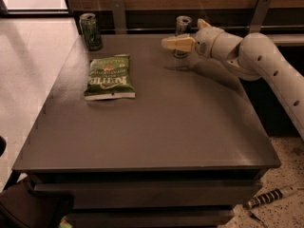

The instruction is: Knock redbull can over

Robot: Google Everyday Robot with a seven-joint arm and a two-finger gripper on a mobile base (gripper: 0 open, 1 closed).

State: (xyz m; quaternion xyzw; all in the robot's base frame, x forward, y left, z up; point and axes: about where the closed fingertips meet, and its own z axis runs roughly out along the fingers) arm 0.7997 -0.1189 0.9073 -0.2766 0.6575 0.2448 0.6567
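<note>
The redbull can [182, 28] stands upright at the far edge of the dark table [156, 127], right of centre. It is slim and silver with dark panels. My gripper [174, 43] points left on the white arm that reaches in from the right. It lies across the front of the can's lower part and hides it. I cannot tell whether it touches the can.
A dark green can [90, 31] stands at the table's far left corner. A green chip bag [110, 77] lies flat on the left half. A wooden wall with metal brackets runs behind the table. A striped object [270, 197] lies on the floor at lower right.
</note>
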